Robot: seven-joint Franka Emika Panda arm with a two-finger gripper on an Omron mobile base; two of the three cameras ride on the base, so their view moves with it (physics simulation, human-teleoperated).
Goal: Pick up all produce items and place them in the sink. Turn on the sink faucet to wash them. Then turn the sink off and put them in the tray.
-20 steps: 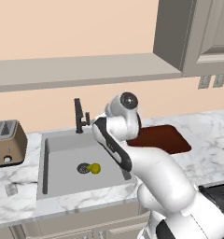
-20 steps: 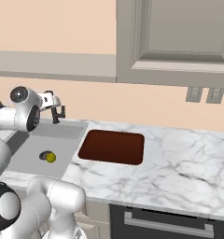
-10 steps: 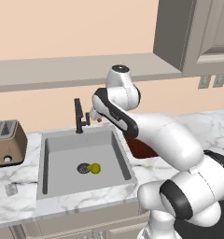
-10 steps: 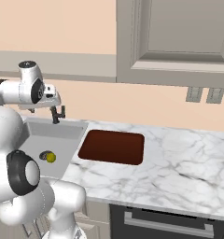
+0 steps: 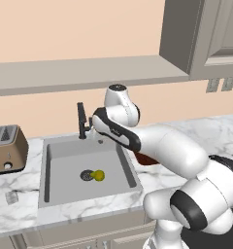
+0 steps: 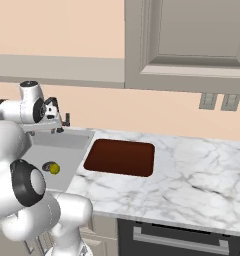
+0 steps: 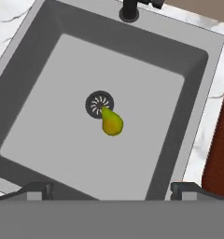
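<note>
A small yellow pear-shaped fruit (image 7: 112, 123) is seen lying on the floor of the sink (image 7: 48, 56), its narrow greenish end touching the round slotted drain (image 7: 99, 103). The basin is smooth, matte grey and rectangular, with sloped walls, recessed into a white marble counter (image 6: 192, 175) veined in grey. At the basin's back edge the thin black faucet (image 5: 82, 120) stands upright, angular in shape.

The gripper (image 5: 100, 141) is held high above the basin, in front of the faucet; its two dark fingertips (image 7: 39, 189) are set wide apart at the bottom of the hand view, with nothing between them. The fruit is not touched by them.

Just right of the sink, the flat dark red-brown tray (image 6: 120, 157) is laid on the marble, low-rimmed with rounded corners; in the left base view it is mostly hidden behind the white arm. To the left of the sink a brown two-slot toaster (image 5: 7, 148) is placed. Above, a grey shelf (image 5: 79, 73) and panelled cabinets (image 6: 187, 42) are mounted, with two wall outlets (image 6: 219, 101) beneath. No writing can be read.
</note>
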